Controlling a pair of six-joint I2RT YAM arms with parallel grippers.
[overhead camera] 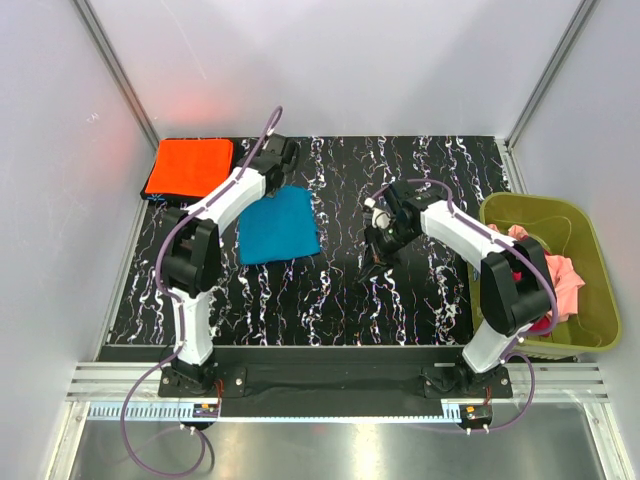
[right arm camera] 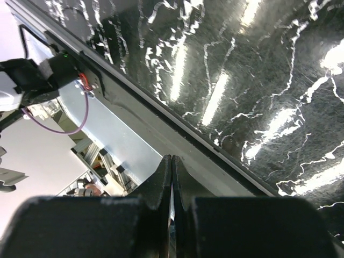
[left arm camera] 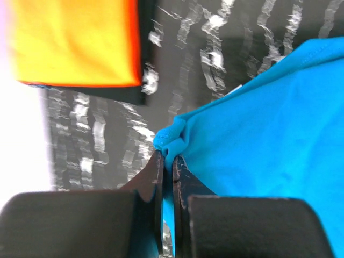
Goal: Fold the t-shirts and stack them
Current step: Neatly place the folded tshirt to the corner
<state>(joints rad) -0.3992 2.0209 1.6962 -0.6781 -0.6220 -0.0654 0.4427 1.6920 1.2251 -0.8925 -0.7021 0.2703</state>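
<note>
Left end effector [left arm camera: 167, 159] tight on teal t-shirt [left arm camera: 269, 134], right one [right arm camera: 172, 161] closed empty; marbled table [overhead camera: 400, 295], white walls [overhead camera: 350, 60]

A folded t-shirt [overhead camera: 190, 167] lay at the far left corner of the counter [overhead camera: 400, 290], a second t-shirt [overhead camera: 278, 226] near its right. Right of the counter stood a bin [overhead camera: 530, 204] holding more t-shirts [overhead camera: 565, 280].

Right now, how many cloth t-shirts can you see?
4: folded bright orange t-shirt at far left; teal-blue t-shirt nearer the middle, pinched by the left gripper; pink t-shirt and magenta-red t-shirt in the olive-green plastic bin, where more may be hidden.
</note>
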